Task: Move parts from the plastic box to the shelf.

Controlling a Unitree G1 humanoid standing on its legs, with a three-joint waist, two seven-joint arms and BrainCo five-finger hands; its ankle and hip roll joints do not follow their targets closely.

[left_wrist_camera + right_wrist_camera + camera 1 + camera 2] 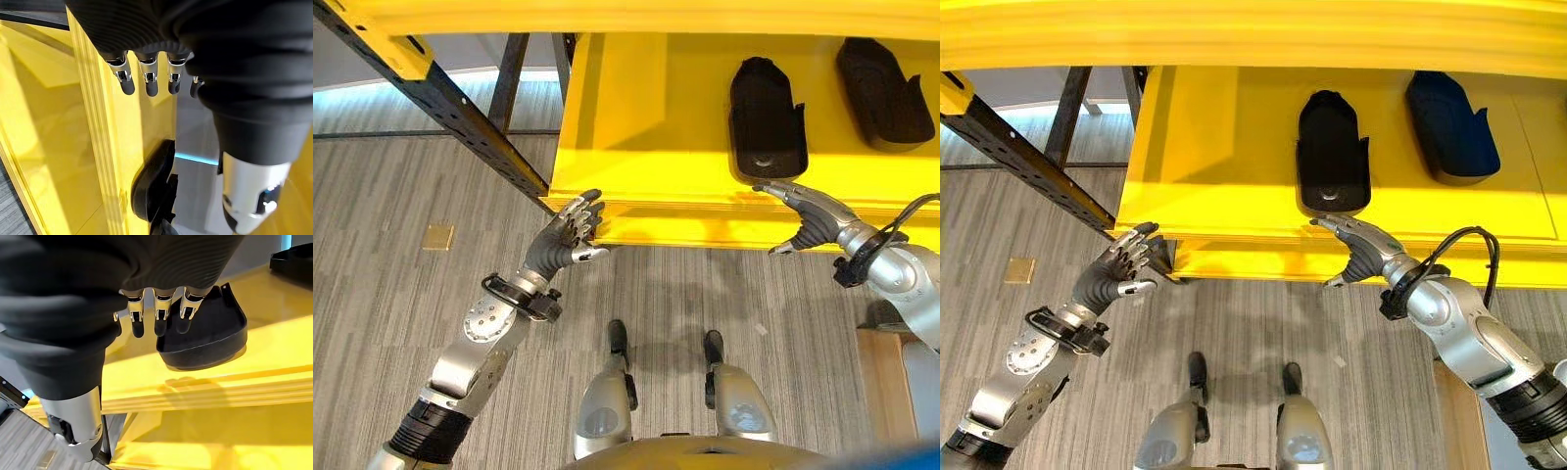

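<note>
2 black parts lie on yellow shelf [636, 127]: near part [766, 117] close to shelf's front edge, far part [883, 90] further back, toward robot's right. Right hand [811, 217] at front edge just below near part, fingers relaxed and spread, holding nothing. Left hand [570, 233] by shelf's left front corner, fingers straight, empty.

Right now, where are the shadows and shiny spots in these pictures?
In the left eye view the black part casts a soft dark shadow on the yellow shelf. In the right wrist view a shadow lies under that part, along the shelf edge. In the left wrist view the left hand shows bright glints on its silver fingers.
</note>
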